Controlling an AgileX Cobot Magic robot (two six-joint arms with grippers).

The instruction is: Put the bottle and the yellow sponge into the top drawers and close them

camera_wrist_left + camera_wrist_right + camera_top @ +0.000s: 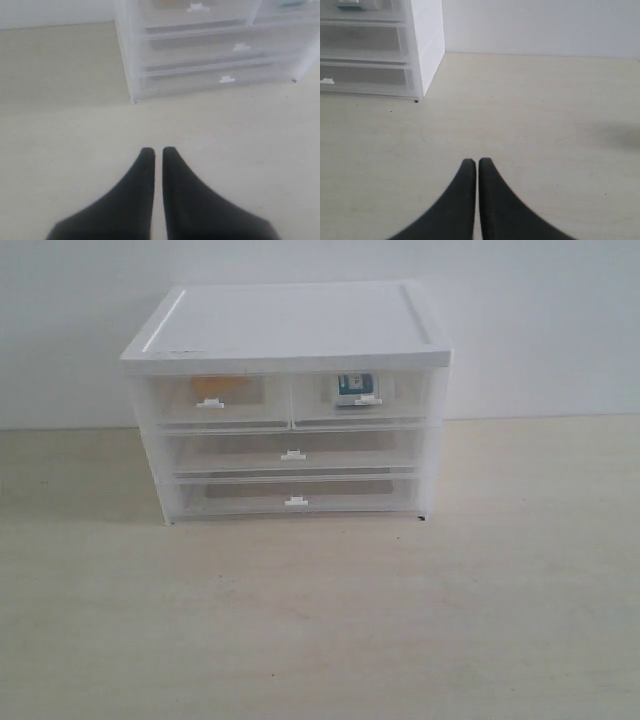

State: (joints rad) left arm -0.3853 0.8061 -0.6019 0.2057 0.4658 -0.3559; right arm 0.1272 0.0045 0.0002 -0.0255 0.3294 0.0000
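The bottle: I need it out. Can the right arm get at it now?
Probably not directly: the bottle sits inside the closed top right drawer, whose front blocks it. The right gripper, shut, would first have to pull the handle.

— Ahead of the left claw?
— Bare tabletop close in, free to cross. Beyond it, the cabinet squarely in the way, front closed flat.
— Around the right claw?
— Open tabletop ahead and to both sides. Cabinet corner ahead toward the other arm's side, well apart. Far ahead, the wall closing off the table.
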